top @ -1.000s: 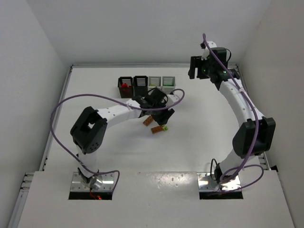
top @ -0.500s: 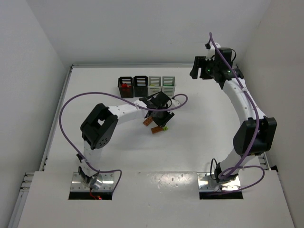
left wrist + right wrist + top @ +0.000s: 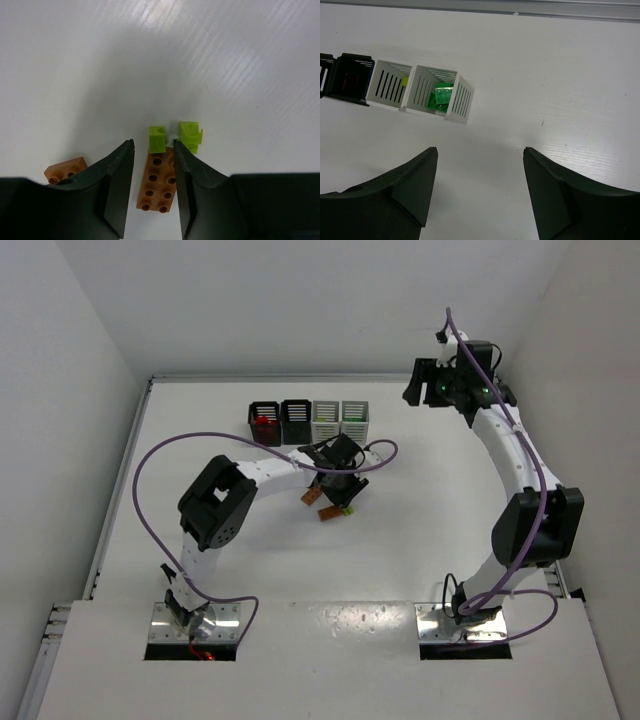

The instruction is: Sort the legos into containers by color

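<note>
My left gripper (image 3: 336,490) is low over the table, open, with its jaws either side of an orange-tan brick (image 3: 157,184). The right jaw is against the brick and the left jaw stands a little off it. Two yellow-green bricks (image 3: 156,138) (image 3: 190,133) lie just beyond the fingertips. Another orange-tan brick (image 3: 65,169) lies to the left. Four bins stand in a row: a black one with red bricks (image 3: 264,423), a black one (image 3: 296,418), a white one (image 3: 326,417) and a white one with green bricks (image 3: 440,95). My right gripper (image 3: 420,390) is open and empty, high at the far right.
White walls close in the table on the left, back and right. A purple cable (image 3: 160,455) loops from the left arm. The back wall's metal rail (image 3: 520,10) runs beyond the bins.
My left arm has brought its gripper down over the orange-tan brick. My right gripper has barely moved.
</note>
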